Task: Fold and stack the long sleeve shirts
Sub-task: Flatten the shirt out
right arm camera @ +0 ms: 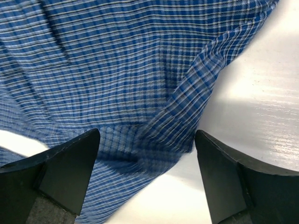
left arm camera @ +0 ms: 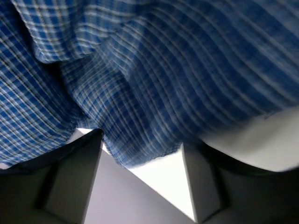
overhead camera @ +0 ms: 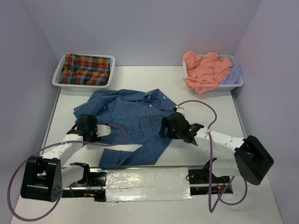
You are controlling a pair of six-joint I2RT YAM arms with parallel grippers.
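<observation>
The blue checked shirt (overhead camera: 133, 123) is lying spread out on the middle of the table (overhead camera: 149, 79), collar toward the far side. The left gripper (left arm camera: 140, 143) is sitting at its left sleeve, jaws parted and clasping nothing, cloth hanging between them. The right gripper (right arm camera: 145, 135) is poised over the shirt's right edge, likewise released, a raised fold running between its spread fingers (right arm camera: 70, 163). Farther back, the red-green plaid shirt (overhead camera: 86, 69) is lying in the left tray (overhead camera: 58, 80), and the salmon orange shirt (overhead camera: 203, 70) and the pale lavender shirt (overhead camera: 232, 72) are heaping together in the right tray (overhead camera: 229, 87).
</observation>
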